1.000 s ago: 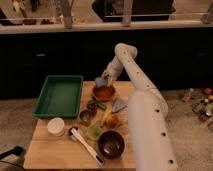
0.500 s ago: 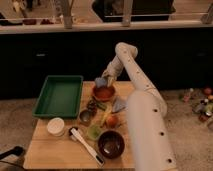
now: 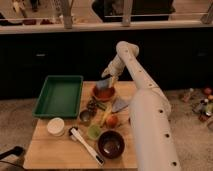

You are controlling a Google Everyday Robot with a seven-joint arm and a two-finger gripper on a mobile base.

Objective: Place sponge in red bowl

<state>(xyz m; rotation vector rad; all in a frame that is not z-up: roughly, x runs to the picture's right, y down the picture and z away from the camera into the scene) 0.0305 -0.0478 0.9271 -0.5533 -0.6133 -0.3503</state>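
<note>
The red bowl (image 3: 104,93) is a shallow orange-red bowl at the back middle of the wooden table (image 3: 50,150). My gripper (image 3: 106,82) hangs down from the arm's elbow (image 3: 127,51), right over the bowl's back rim. It is open above the sponge (image 3: 102,84), a small pale blue-grey block in the bowl. The fingers (image 3: 111,79) partly hide the sponge's top.
A green tray (image 3: 59,95) lies at the left. A flat grey-blue wedge (image 3: 120,105) lies right of the red bowl. In front are a metal cup (image 3: 86,117), an orange fruit (image 3: 112,120), a green cup (image 3: 94,132), a dark maroon bowl (image 3: 111,144), a white cup (image 3: 56,126) and a long utensil (image 3: 87,146).
The gripper has opened and let go of the sponge. The gripper stays over the red bowl's back rim.
</note>
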